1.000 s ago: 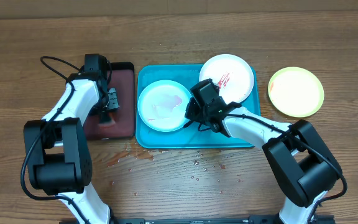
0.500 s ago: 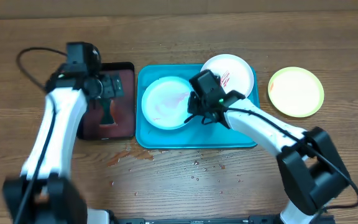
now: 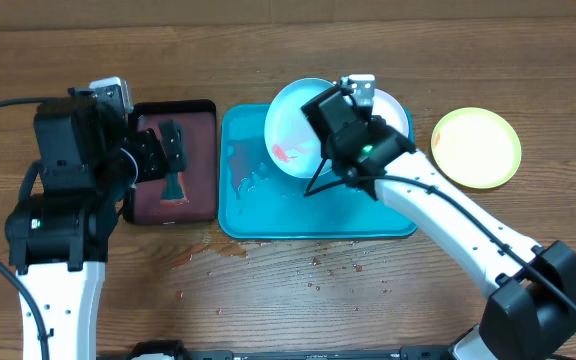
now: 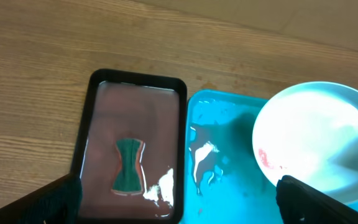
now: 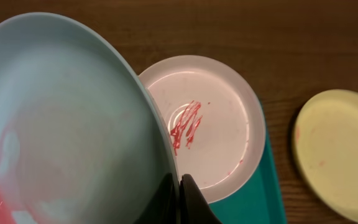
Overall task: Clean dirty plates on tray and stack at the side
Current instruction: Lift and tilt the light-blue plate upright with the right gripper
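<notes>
No legible text, labels, brands or numbers in any view. Mint plate (image 3: pixel 293 130), white plate (image 5: pixel 216 124), yellow-green plate (image 3: pixel 476 147), turquoise tray (image 3: pixel 268 215) and dark-red tray (image 3: pixel 196 195) are all plain and unmarked. Arm housings are too small to read.

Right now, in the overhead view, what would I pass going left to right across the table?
First the dark-red tray with the sponge, then the pale mint plate held above the turquoise tray, then the white plate, then the yellow-green plate.
</notes>
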Action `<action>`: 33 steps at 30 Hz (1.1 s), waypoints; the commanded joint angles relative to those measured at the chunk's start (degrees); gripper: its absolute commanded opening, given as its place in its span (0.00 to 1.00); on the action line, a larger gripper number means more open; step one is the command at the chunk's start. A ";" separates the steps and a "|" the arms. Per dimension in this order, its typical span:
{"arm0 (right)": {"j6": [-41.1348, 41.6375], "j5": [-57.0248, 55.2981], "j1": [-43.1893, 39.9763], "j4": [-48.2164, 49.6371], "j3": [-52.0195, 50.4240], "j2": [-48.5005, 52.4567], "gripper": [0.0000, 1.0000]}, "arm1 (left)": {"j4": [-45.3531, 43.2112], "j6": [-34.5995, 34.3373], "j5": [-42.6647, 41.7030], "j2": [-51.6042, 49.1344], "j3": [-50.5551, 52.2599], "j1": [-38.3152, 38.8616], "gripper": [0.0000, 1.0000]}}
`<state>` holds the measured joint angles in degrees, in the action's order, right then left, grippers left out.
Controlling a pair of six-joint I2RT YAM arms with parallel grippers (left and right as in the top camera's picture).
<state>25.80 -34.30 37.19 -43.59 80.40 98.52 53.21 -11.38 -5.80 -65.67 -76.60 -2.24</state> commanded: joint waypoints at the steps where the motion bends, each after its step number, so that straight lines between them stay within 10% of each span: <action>1: -4.66 -14.49 4.76 0.35 1.86 -1.64 0.04 | 1.05 1.09 -1.79 1.36 -0.26 0.44 1.00; 13: -9.42 -41.00 15.17 3.19 1.73 0.20 0.04 | 2.49 2.69 -5.75 1.36 -0.26 0.44 1.00; 33: -12.90 -51.12 17.46 14.43 1.73 0.20 0.04 | 3.76 5.68 -5.62 1.29 -0.24 0.44 1.00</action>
<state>13.47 -82.78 54.15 -29.63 80.47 98.85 56.69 -7.22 -10.74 -64.88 -76.58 -2.24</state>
